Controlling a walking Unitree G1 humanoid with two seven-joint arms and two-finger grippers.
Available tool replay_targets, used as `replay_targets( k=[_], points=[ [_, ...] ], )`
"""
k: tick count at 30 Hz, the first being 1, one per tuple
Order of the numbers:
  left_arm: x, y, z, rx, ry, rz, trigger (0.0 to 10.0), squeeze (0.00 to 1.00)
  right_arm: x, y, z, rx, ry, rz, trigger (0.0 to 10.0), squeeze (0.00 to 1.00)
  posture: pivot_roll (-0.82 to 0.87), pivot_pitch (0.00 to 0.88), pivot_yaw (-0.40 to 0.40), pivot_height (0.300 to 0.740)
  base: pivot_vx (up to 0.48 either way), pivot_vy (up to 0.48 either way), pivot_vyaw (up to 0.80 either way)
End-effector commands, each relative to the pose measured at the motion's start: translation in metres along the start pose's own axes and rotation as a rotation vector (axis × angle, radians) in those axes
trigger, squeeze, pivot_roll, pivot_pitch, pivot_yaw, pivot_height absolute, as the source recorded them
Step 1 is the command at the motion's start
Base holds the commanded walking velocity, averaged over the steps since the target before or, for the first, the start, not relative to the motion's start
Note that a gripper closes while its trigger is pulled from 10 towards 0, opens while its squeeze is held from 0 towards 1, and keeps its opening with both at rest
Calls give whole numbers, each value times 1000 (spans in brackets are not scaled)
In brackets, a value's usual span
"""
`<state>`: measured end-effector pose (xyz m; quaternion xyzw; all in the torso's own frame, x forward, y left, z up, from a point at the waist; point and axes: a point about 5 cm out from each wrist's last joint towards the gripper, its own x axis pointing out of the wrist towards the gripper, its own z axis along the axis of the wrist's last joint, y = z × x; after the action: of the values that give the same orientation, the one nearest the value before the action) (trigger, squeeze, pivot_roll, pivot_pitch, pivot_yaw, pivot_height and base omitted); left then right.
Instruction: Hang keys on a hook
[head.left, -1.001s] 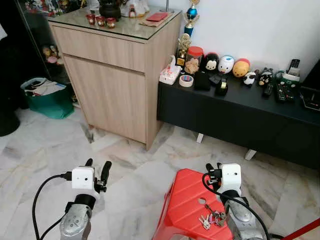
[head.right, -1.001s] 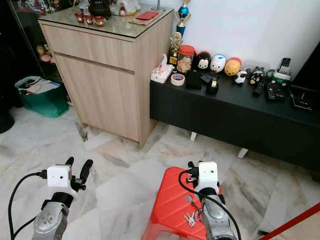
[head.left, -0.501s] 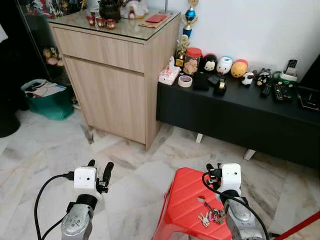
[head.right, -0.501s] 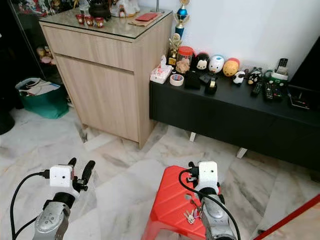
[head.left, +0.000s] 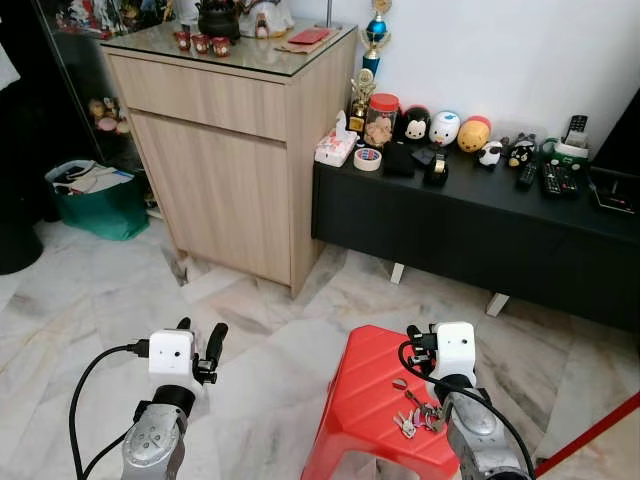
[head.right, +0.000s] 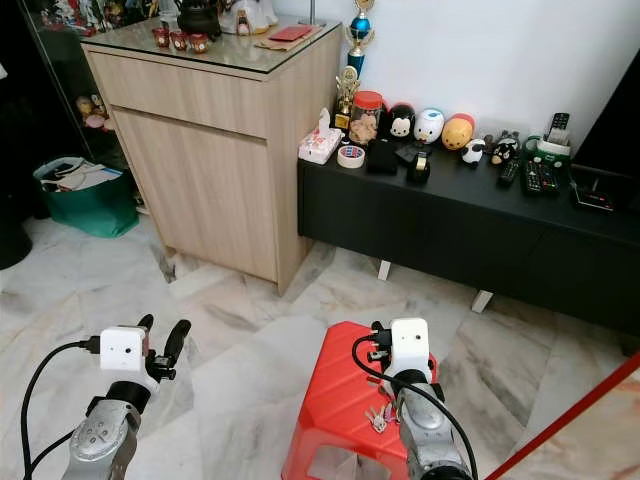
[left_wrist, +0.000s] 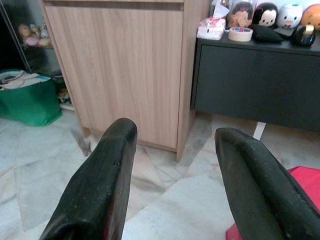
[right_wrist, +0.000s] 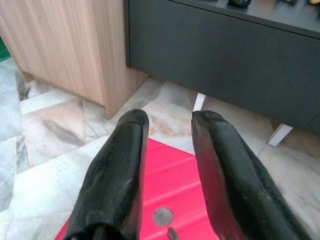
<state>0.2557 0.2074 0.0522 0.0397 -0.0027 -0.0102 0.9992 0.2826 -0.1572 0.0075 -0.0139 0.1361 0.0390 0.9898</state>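
- The keys (head.left: 415, 418) lay on the red stool (head.left: 365, 400), not yet picked up.
- My right gripper (right_wrist: 167, 165) hovered above them, fingers slightly parted, empty.
- Next I'd lower and pinch; no hook was visible, I think.

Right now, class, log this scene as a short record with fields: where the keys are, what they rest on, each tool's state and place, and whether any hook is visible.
keys: bunch lying loose on the stool, not held
stool: red plastic, on the marble floor before the black bench
right tool: open, above the stool's top, over the keys
left tool: open, over bare floor, facing the wooden cabinet
hook: none can be made out
task stage: keys not yet picked up
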Motion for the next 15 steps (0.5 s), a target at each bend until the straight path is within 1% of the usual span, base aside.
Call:
replay_targets(
  k=[1, 4, 5, 7, 8, 11, 15],
  points=[
    [2, -5, 2, 2, 2, -20, 10000, 0, 2, -1, 1, -4, 7, -3, 10000, 0, 76, 0, -69, 672, 0, 0, 0],
    [2, -5, 1, 1, 5, -21, 10000, 0, 2, 0, -1, -8, 37, 2, 10000, 0, 78, 0, -70, 672, 0, 0, 0],
    [2, -5, 1, 1, 9, -20, 10000, 0, 3, 2, -2, -2, 41, 9, 10000, 0, 81, 0, -69, 662, 0, 0, 0],
    [2, -5, 1, -1, 10, -20, 10000, 0, 3, 3, -1, -1, 36, 15, 10000, 0, 80, 0, -68, 652, 0, 0, 0],
    [3, -5, 1, -2, 11, -20, 10000, 0, 3, 4, 1, 3, 17, 23, 10000, 0, 80, 0, -68, 647, 0, 0, 0],
    [4, -7, 2, -4, 14, -24, 10000, 0, 3, 4, 1, 10, 13, 25, 10000, 0, 80, 0, -68, 647, 0, 0, 0],
    [4, -10, 1, -13, 23, -31, 10000, 0, 3, 4, -1, 5, 35, 25, 10000, 0, 80, 0, -67, 647, 0, 0, 0]
  ],
)
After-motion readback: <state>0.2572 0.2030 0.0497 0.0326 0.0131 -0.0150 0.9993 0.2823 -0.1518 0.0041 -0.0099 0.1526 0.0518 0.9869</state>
